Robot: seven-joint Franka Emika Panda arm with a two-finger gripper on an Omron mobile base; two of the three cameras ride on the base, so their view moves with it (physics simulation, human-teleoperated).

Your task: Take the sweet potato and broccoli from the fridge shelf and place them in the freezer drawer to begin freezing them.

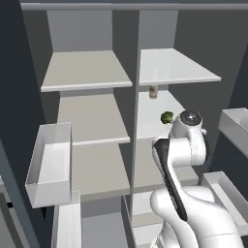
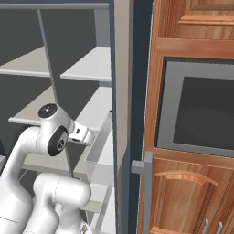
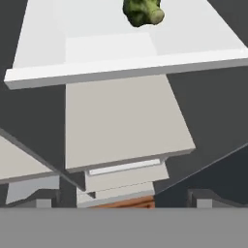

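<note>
Your broccoli (image 3: 142,11) sits at twelve o'clock on the white fridge shelf (image 3: 121,68), unheld; the gripper (image 3: 121,201) hangs short of it, its tips spread apart and empty for the reach.

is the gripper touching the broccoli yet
Apart. In the hand view the broccoli lies on the white shelf at the top, while the gripper fingertips sit at the bottom, with open space between them.
</note>
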